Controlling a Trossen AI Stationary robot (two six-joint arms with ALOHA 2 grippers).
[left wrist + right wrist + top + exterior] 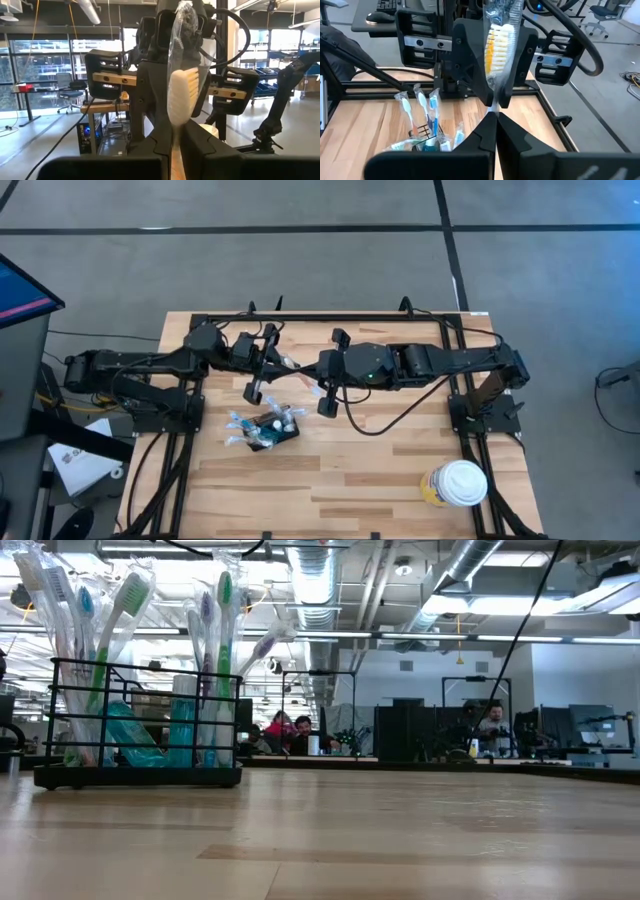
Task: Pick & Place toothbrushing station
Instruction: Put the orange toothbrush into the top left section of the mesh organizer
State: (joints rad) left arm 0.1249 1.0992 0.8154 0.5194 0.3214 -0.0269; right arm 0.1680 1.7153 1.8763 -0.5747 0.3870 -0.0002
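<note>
From the high view I have both arms meeting above the middle of the bench (pixel 400 470). The left tool (pixel 262 360) and the right tool (pixel 322 385) face each other with a pale wrapped toothbrush (pixel 292 366) spanning the gap between them. The toothbrushing station (pixel 272 428) sits on the bench below and slightly toward the front edge. It looks nearer to the left tool, and a white-lidded cup (pixel 460 483) stands well apart at the front right corner.

In the low view I see the station (pixel 140 720) standing upright on the bench, its dark wire frame full of toothbrushes pointing up; neither tool shows here.

The left wrist view shows my left tool (pixel 176 145) closed on the toothbrush (pixel 179 95), bristle head up, with the other arm just behind it.

The right wrist view shows the right tool (pixel 494 125) pinched shut on the same toothbrush (pixel 499 45), held upright. The station (pixel 427 132) lies down and ahead of it. I judge the drop needs the brush's long axis kept vertical over the station's open top.
</note>
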